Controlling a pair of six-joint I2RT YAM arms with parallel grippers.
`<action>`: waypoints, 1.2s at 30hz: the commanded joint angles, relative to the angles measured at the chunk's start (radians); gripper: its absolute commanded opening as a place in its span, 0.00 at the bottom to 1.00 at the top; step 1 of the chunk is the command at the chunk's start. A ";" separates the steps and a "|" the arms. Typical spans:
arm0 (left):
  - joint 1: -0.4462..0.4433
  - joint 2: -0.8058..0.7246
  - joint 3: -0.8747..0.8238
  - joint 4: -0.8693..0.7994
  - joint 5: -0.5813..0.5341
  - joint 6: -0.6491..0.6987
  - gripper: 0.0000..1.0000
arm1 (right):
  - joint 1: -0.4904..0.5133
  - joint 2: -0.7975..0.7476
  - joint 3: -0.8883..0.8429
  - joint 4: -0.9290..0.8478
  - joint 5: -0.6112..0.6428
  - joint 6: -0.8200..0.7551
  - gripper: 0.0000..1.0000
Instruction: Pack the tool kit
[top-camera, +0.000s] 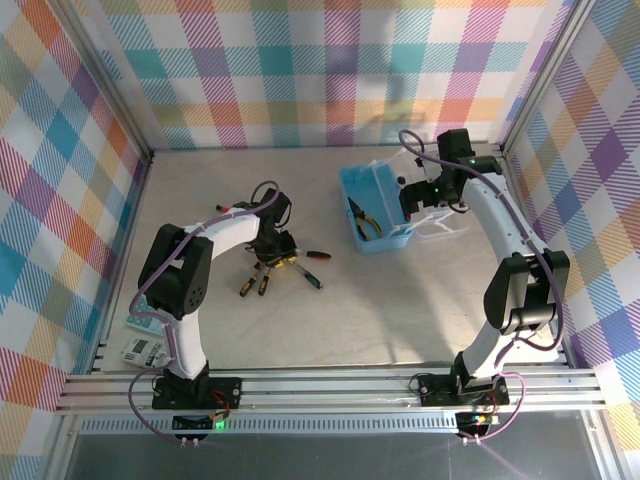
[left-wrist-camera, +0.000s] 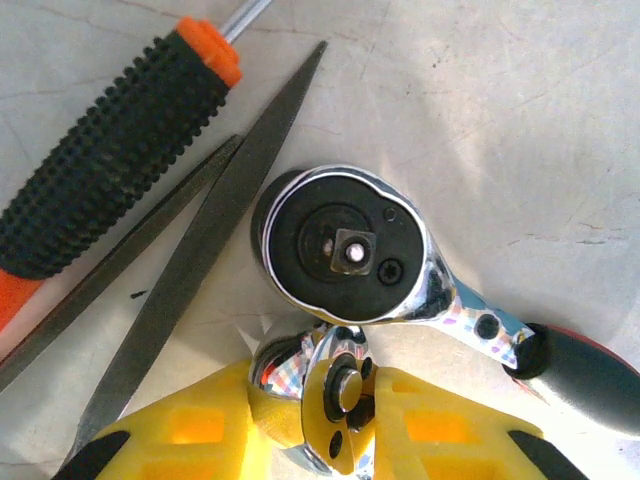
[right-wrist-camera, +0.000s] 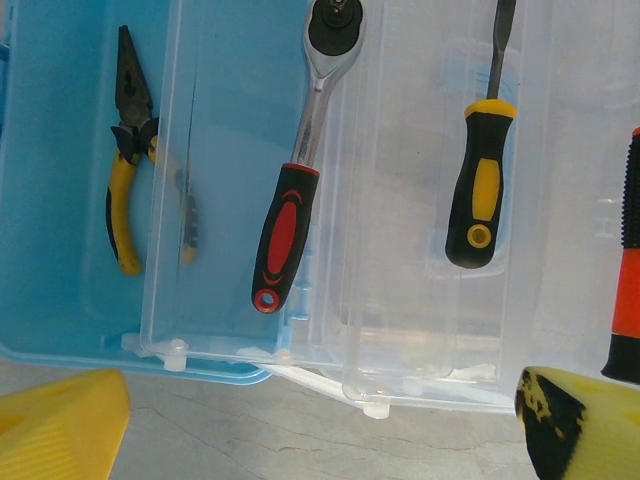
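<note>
The tool kit's light blue case (top-camera: 352, 186) stands open at the back right, with the yellow-handled pliers (top-camera: 368, 220) inside it. Its clear lid (top-camera: 436, 232) hangs off the right side. My right gripper (top-camera: 424, 196) hovers there, open, its jaws wide and empty (right-wrist-camera: 320, 430). Through the clear plastic (right-wrist-camera: 420, 330) show a red-handled wrench (right-wrist-camera: 290, 200) and a yellow-and-black screwdriver (right-wrist-camera: 478, 200). My left gripper (top-camera: 272, 248) is down in the loose tool pile. Its yellow fingers (left-wrist-camera: 440, 430) pinch the chrome head of a green-handled tool just below a ratchet wrench head (left-wrist-camera: 340, 245).
Screwdrivers (top-camera: 262, 283) fan out on the table around the left gripper. A black-and-orange handle (left-wrist-camera: 110, 160) and two dark blades (left-wrist-camera: 210, 240) lie close beside the wrench head. A pale calculator (top-camera: 140, 350) sits at the near left edge. Plaid walls close in three sides.
</note>
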 joint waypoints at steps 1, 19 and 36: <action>-0.011 0.041 0.003 -0.053 -0.015 0.063 0.15 | 0.006 -0.031 0.001 -0.003 -0.024 0.004 0.99; -0.019 -0.080 0.094 -0.228 -0.057 0.308 0.00 | 0.007 -0.075 0.012 -0.026 -0.062 0.015 0.99; -0.016 -0.138 0.232 -0.163 0.270 0.308 0.00 | 0.052 -0.137 -0.005 -0.022 -0.297 0.048 0.99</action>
